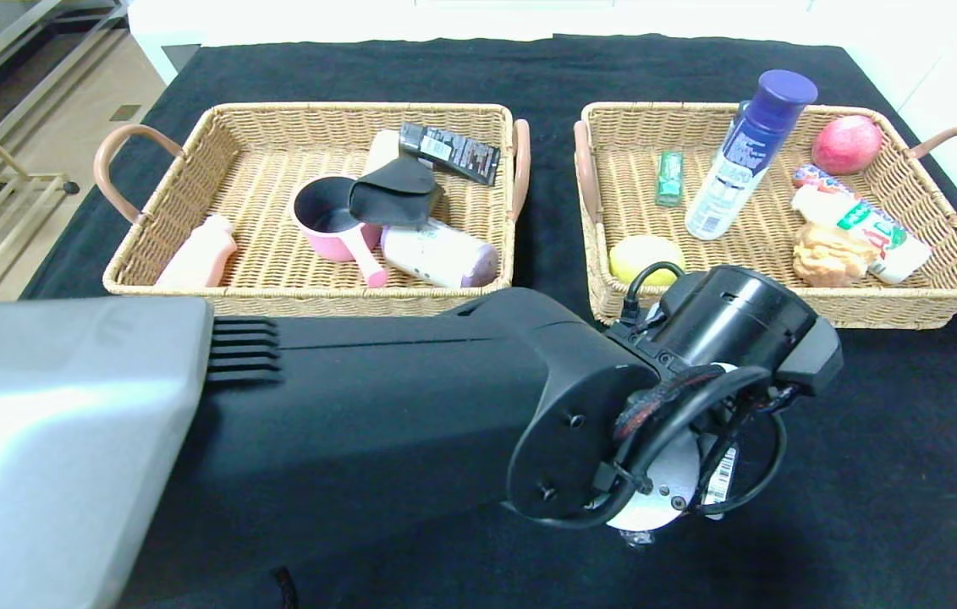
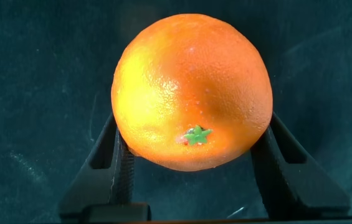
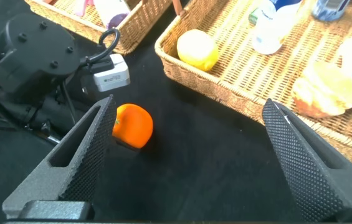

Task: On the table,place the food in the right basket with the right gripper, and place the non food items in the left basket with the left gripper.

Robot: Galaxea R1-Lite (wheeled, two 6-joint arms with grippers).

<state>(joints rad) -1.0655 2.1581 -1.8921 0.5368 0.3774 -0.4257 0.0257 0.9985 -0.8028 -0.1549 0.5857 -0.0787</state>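
The left gripper (image 2: 191, 180) hangs low over the desk (image 1: 867, 474), its fingers (image 2: 110, 168) either side of the orange (image 2: 191, 90), touching it; a firm grip cannot be confirmed. The right gripper (image 3: 188, 149) hovers nearby, fingers spread and empty. The orange, being food, belongs in the right basket (image 1: 910, 313), so a handover or release seems needed.
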